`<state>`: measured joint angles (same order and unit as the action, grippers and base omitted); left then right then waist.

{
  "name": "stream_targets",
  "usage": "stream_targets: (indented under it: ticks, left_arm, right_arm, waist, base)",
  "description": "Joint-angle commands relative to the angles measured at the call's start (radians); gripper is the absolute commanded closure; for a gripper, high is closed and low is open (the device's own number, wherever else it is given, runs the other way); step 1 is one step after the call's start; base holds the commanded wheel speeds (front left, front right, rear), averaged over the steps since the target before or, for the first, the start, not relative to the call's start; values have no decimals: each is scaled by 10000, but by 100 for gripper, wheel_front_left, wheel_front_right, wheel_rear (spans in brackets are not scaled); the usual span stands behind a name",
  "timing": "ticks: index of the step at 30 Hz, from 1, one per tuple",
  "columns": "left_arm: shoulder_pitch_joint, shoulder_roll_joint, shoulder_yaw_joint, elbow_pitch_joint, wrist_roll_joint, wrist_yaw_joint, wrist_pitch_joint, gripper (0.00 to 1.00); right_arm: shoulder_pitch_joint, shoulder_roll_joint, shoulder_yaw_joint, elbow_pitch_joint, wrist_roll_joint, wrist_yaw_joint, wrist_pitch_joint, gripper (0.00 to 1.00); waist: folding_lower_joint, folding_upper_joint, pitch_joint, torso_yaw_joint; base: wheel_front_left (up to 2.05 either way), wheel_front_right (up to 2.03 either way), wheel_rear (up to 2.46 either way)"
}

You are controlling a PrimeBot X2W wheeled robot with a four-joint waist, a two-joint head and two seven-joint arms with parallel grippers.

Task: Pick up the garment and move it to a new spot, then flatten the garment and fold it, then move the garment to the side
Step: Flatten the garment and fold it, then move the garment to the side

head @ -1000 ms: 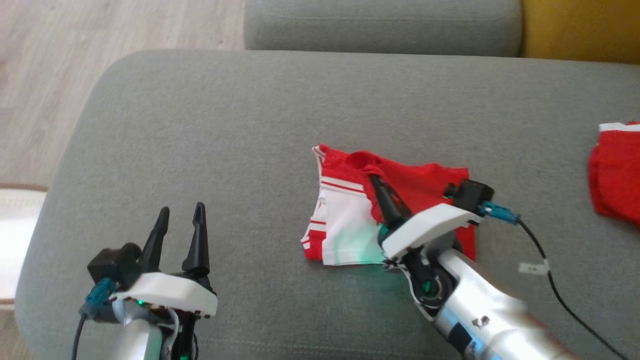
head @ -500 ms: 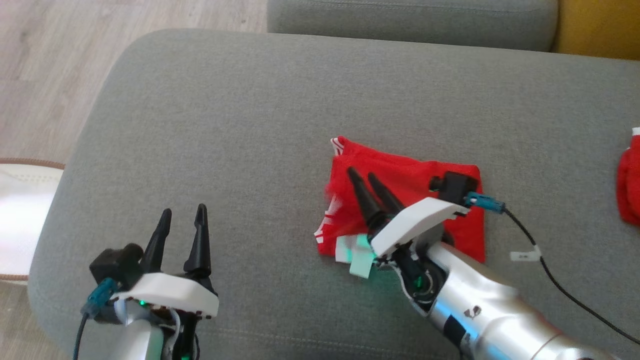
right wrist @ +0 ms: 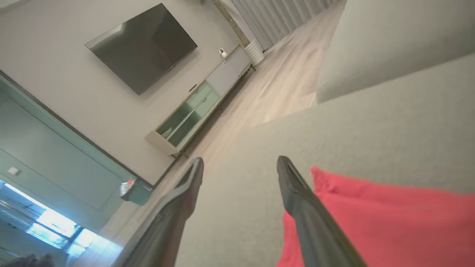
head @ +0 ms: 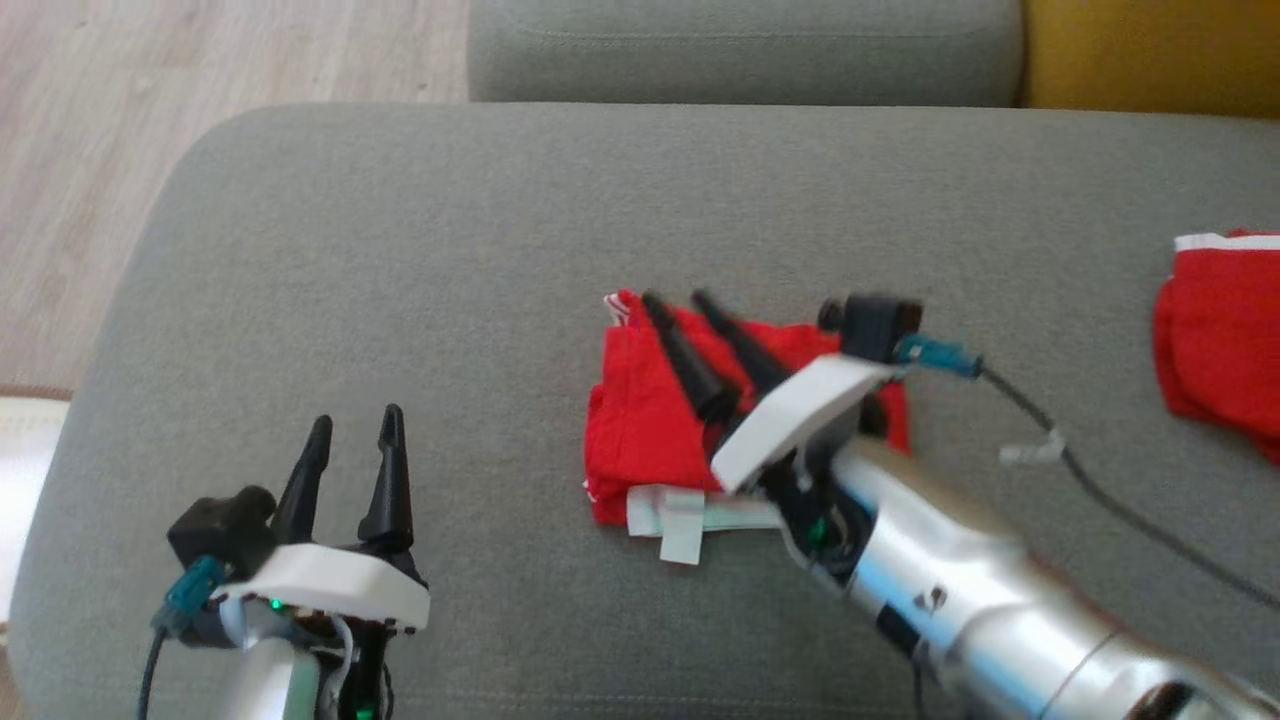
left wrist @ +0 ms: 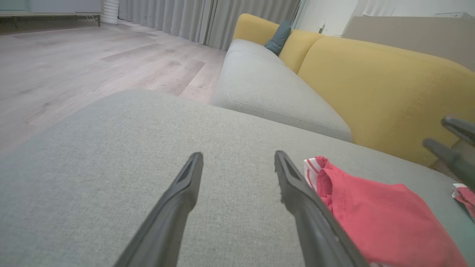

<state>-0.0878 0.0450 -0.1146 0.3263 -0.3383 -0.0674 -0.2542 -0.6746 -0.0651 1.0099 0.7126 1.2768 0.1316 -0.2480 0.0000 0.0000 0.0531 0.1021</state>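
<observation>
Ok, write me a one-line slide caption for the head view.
Right gripper, fingers open, over the folded red garment on the grey sofa cushion; left gripper open, apart at lower left.

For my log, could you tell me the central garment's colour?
The garment is red with white trim; head view.

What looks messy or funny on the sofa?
The folded red garment has a white flap sticking out from under its near edge, so the fold looks untidy. Nothing else stands out.
</observation>
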Motion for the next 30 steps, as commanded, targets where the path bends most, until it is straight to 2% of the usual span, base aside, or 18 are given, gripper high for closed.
stream_targets:
  ticks: [1,2,3,4,9,12,16,20,25,30]
  left_arm:
    - [-345,53,397,-438,-78,88,-76,0]
    - [-327,53,415,-521,-92,101,-76,0]
    - [-299,53,445,-701,-141,144,-76,0]
    - [-299,53,445,-701,-141,144,-76,0]
    - [-230,53,467,-1152,-242,283,-76,0]
    - [-236,53,394,-1336,-242,318,-76,0]
    - [-229,53,348,-1514,-224,352,-76,0]
    - [-196,53,354,-1712,-26,360,-76,0]
    - [-96,53,561,-2197,207,496,-76,0]
    - [135,53,528,-2599,361,638,-76,0]
  right_arm:
    - [-525,148,-468,-38,-896,-9,-137,0]
    - [-576,148,-787,92,-1523,-9,-137,0]
    - [-541,148,-1616,313,-2767,-9,-137,0]
    - [-541,148,-1616,313,-2767,-9,-137,0]
    - [192,133,-4297,371,-5966,-9,-137,0]
    - [931,-221,-5642,-129,-7851,-9,-137,0]
    - [2154,-317,-7276,-1030,-9480,-9,-137,0]
    - [3238,-100,-8433,-1991,-10389,-9,-137,0]
    - [4238,113,-9073,-3268,-11176,-9,-137,0]
    - [4835,143,-9077,-3984,-10715,-9,-137,0]
  waist:
    - [0,0,-100,-196]
    - [0,0,-122,-262]
    - [0,0,-163,-377]
    - [0,0,-163,-377]
    - [0,0,-257,-630]
    - [0,0,-279,-702]
    - [0,0,-275,-783]
    - [0,0,-217,-867]
    - [0,0,-90,-980]
    - [0,0,-40,-1006]
  base:
    - [0,0,0]
    - [0,0,0]
    - [0,0,0]
    - [0,0,0]
    - [0,0,0]
    - [0,0,0]
    - [0,0,0]
    - [0,0,0]
    - [0,0,0]
    - [0,0,0]
